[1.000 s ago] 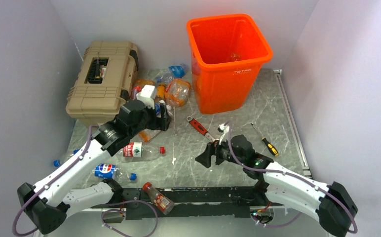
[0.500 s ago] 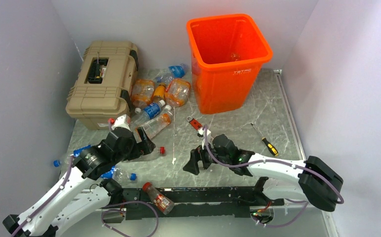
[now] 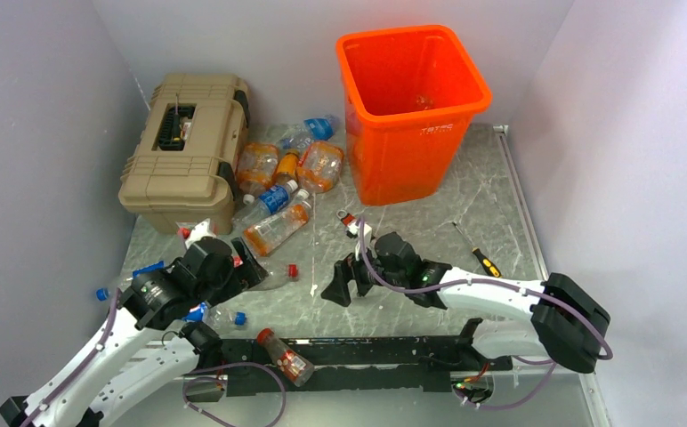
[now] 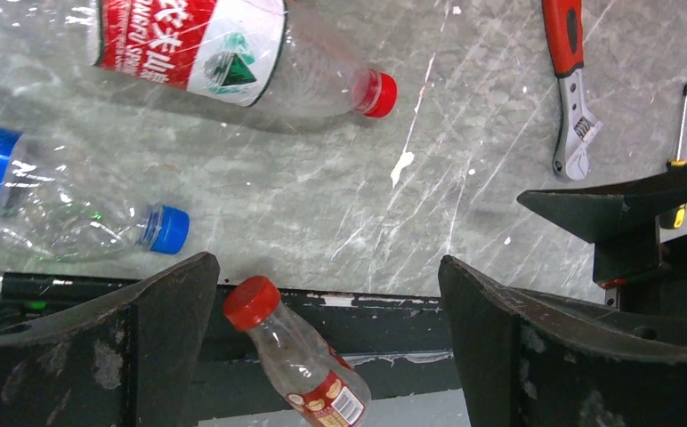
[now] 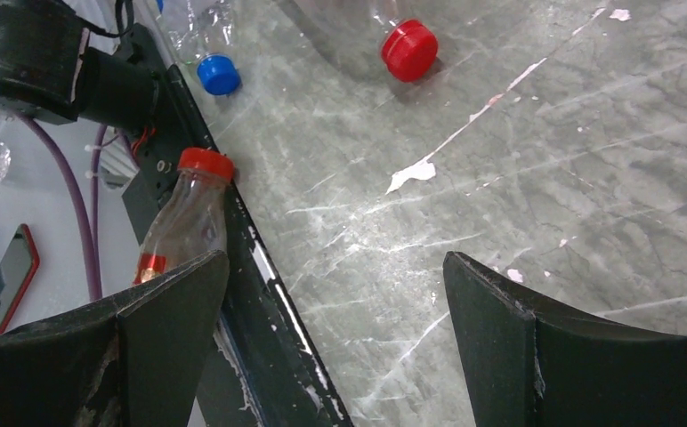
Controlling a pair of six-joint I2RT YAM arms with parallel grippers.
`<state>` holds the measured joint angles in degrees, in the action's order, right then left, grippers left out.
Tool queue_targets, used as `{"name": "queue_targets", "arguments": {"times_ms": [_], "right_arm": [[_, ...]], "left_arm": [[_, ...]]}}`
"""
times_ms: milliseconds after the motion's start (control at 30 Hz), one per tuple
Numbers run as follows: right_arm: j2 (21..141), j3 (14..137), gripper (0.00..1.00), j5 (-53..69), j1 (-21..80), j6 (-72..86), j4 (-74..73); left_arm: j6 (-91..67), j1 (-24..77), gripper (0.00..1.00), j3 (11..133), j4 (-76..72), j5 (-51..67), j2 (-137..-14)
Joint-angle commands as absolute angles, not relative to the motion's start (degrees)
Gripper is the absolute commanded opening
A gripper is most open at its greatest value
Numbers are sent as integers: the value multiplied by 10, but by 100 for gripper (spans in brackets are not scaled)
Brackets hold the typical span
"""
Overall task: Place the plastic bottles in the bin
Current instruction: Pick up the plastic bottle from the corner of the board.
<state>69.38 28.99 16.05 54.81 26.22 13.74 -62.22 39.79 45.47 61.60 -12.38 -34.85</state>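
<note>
Left claw (image 4: 327, 280) spread wide, empty, over bench (image 4: 322, 178). Red-cap bottle (image 4: 300, 360) on near rail, seen between its fingers; blue-cap bottle (image 4: 64, 209) and red-label bottle (image 4: 224, 44) beyond. Right claw (image 5: 335, 267) spread, empty. More bottles (image 3: 286, 173) heaped between toolbox (image 3: 184, 147) and orange bin (image 3: 411, 98).

The orange bin (image 3: 407, 169) stands upright and open; clear and orange-tinted plastic bottles (image 3: 319, 167) lie scattered to its left.

Bright, even overhead light, soft shadows, sharp focus, faint glare on the table (image 3: 500, 191)
</note>
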Motion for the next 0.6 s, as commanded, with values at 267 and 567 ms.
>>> {"name": "queue_targets", "arguments": {"times_ms": [267,567], "right_arm": [[759,398,95,203,641,216,79],[917,579,94,150,704,234,-121]], "left_arm": [[-611,399,99,472,625,-162,-288],[-500,399,99,526,613,-234,-286]]}}
